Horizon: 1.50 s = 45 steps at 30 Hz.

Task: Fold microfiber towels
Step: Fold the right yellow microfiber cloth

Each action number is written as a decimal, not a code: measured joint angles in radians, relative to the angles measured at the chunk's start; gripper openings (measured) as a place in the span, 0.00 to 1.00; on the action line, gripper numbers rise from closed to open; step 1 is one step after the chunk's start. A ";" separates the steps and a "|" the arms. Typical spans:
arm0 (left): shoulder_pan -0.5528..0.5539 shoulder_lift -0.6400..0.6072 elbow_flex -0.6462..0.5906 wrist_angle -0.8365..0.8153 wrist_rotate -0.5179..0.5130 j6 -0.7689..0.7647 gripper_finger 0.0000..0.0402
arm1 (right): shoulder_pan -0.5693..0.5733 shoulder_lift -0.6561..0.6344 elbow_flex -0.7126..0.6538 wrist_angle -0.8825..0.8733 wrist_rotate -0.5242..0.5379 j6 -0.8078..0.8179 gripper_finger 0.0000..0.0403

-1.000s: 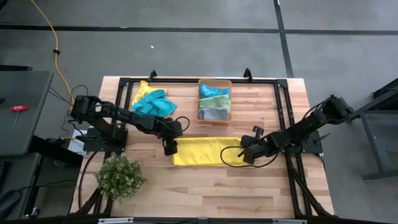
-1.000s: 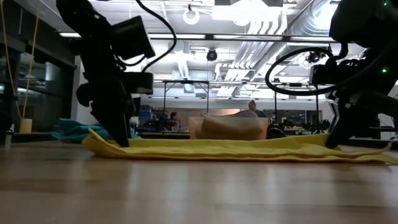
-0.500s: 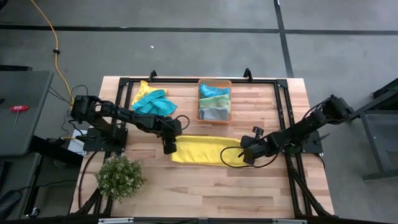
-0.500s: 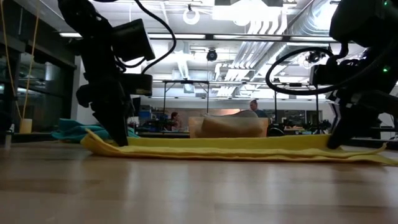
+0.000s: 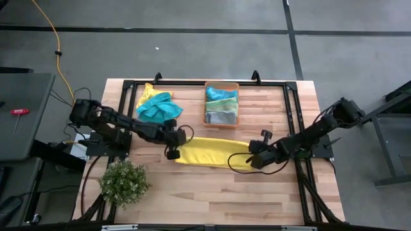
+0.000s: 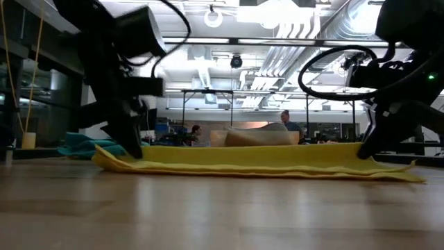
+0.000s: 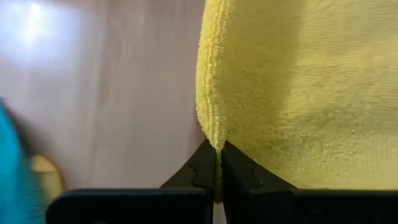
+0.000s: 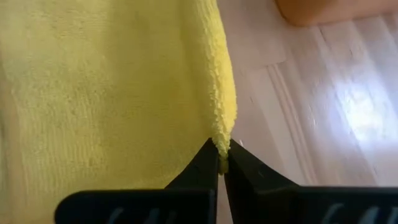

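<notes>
1. Since a second ago, the left gripper [image 5: 172, 154] has closed its formerly spread fingers on the left edge of the long folded yellow microfiber towel [image 5: 209, 153], and the towel's left end has shifted slightly toward the table's far side.
2. In the left wrist view the two dark fingers [image 7: 205, 169] are pressed together with the fuzzy yellow hem pinched between them.
3. The right gripper [image 5: 256, 162] pinches the towel's right edge; its fingers [image 8: 208, 163] meet on the hem in the right wrist view.
4. The yellow towel lies on the light wooden table [image 5: 212, 192], its gripped edge raised slightly and stretched between both grippers, in front of the bin.
5. An orange translucent plastic bin [image 5: 221, 84] sits at the table's far middle; it holds folded towels stacked in a row: teal-blue at the far end, light green in the middle, and what looks like grey nearest the yellow towel.
6. A loose heap of teal-blue and yellow cloths [image 5: 155, 104] rests on the far left of the table, outside the bin.
7. A small bushy green plant [image 5: 124, 182] stands at the near left corner.
</notes>
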<state>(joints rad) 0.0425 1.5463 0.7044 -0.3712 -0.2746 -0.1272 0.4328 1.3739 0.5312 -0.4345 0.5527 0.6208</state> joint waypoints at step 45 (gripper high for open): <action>-0.503 -0.024 -0.028 -0.045 -0.498 -0.089 0.00 | 0.349 0.037 0.125 -0.049 0.063 0.135 0.00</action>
<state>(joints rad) -0.4603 1.5219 0.6760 -0.4159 -0.7723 -0.2166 0.7815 1.4108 0.6559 -0.4840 0.6154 0.7555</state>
